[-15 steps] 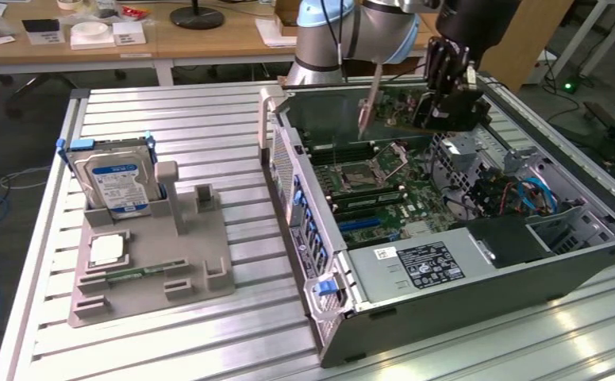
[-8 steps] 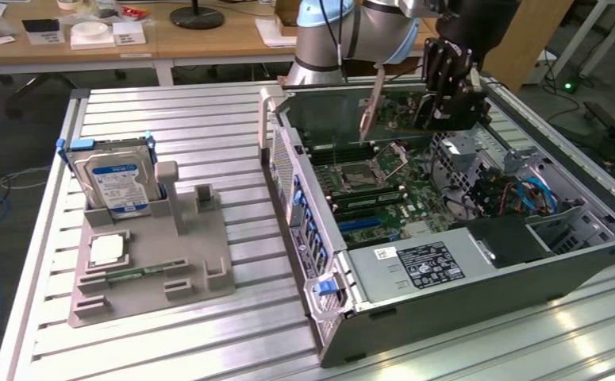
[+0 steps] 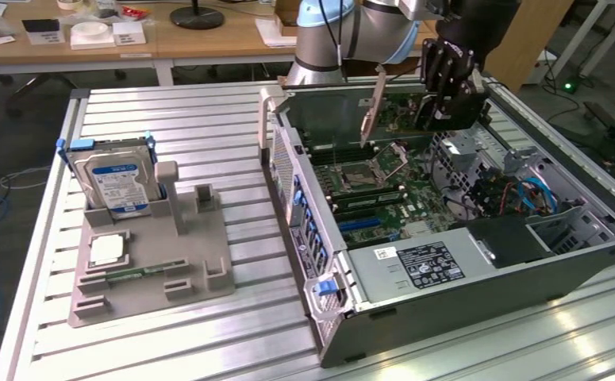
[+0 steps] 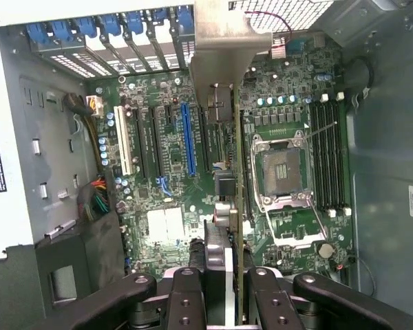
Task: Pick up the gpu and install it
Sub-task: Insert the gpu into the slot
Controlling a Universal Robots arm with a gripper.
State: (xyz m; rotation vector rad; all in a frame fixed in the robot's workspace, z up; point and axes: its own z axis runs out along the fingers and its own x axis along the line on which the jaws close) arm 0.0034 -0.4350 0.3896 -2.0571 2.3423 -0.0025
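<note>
GPU point(image 3: 401, 111) hangs upright over the open case point(image 3: 561, 262), clear of the motherboard point(image 3: 392, 210), with the jaws clamped on its top edge. It is a thin green board with a pale metal bracket on the end facing the exterior view's left.

The dark steel case lies on its side on a bench point(image 3: 180, 119) of ribbed aluminium slats. At the exterior view's left, well apart from it, a grey moulded holder point(image 3: 170, 270) carries an upright blue-labelled drive point(image 3: 117, 182) and a flat square chip point(image 3: 106, 250). Wooden desks point(image 3: 74, 51) stand far behind.

The wrist view looks down the card's edge point(image 4: 224, 82) and shows closer what the exterior view shows small: a blue slot point(image 4: 188, 137) beside white and black ones, and an open socket point(image 4: 281, 168).
</note>
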